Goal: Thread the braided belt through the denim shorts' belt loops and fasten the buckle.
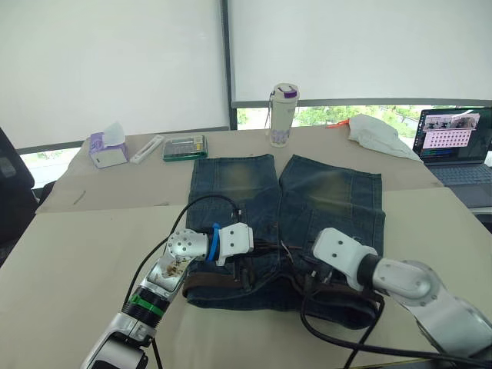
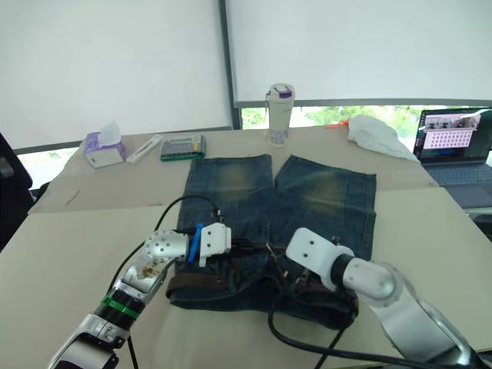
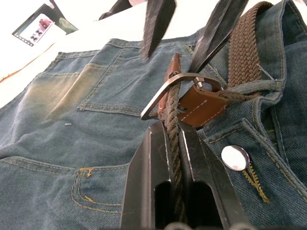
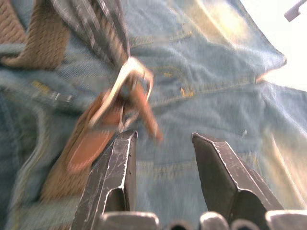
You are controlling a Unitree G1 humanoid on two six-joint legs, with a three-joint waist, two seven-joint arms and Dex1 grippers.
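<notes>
— How far along is the belt job?

— The braided belt [image 1: 211, 285] already lies along the waistband of the denim shorts [image 1: 307, 201], which are flat on the table [image 1: 84, 254]. In the left wrist view it passes under a belt loop [image 3: 249, 86] near the metal button [image 3: 235, 157], so I think the threading is mostly done.

— And the buckle?

— The buckle [image 3: 175, 91] sits at the front of the shorts, by its brown leather tab. The left gripper [image 3: 173, 125] is squeezed tight on the belt's free end, right at the buckle frame. It doesn't look fastened yet.

— What about the other one?

— The right gripper [image 4: 163, 139] is about half open, holding nothing, just beside the buckle.
</notes>
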